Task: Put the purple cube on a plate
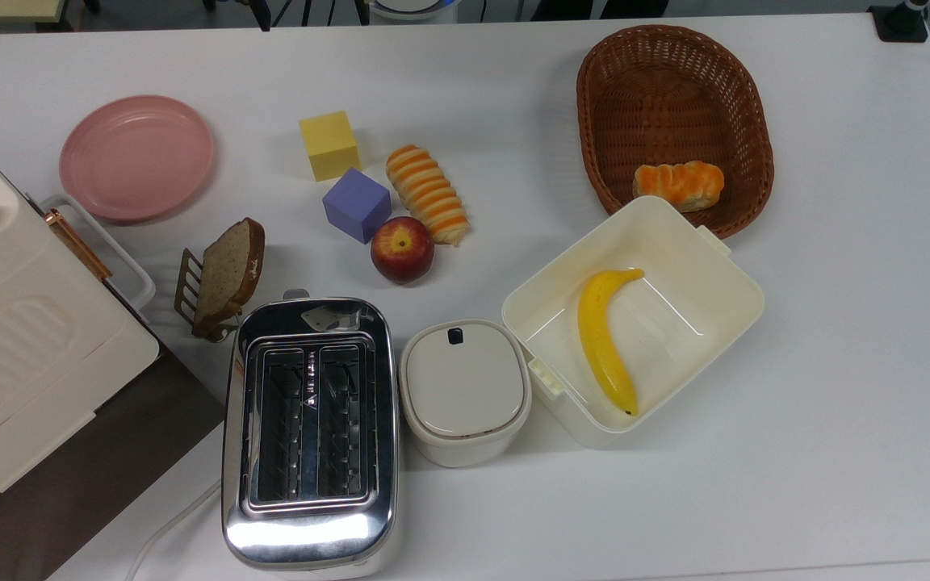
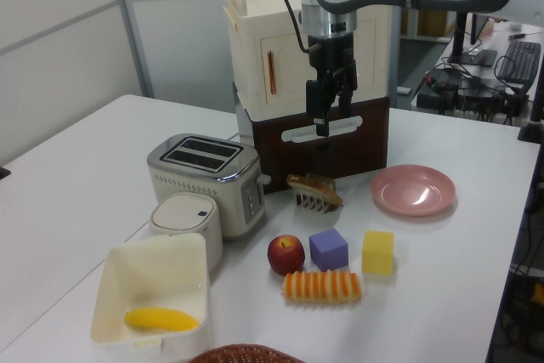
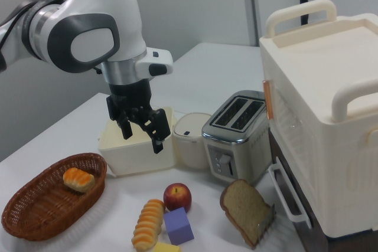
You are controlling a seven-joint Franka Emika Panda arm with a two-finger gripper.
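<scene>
The purple cube point(image 1: 356, 204) rests on the white table between a yellow cube point(image 1: 329, 144) and a red apple point(image 1: 402, 248); it also shows in the left view point(image 2: 328, 248) and the right view point(image 3: 178, 226). The pink plate point(image 1: 136, 157) lies bare near the top view's left, and at the left view's right point(image 2: 413, 190). My gripper point(image 2: 330, 118) hangs high above the table, open and holding nothing, well above the cube. In the right view the gripper point(image 3: 142, 137) hovers in front of the cream box.
A striped bread roll point(image 1: 427, 194) touches the apple. A bread slice in a rack point(image 1: 227, 274), a toaster point(image 1: 309, 428), a lidded white pot point(image 1: 465, 391), a cream box point(image 1: 723, 274) with a banana, a wicker basket point(image 1: 675, 89) and a tall cream cabinet point(image 2: 272, 65) surround the spot.
</scene>
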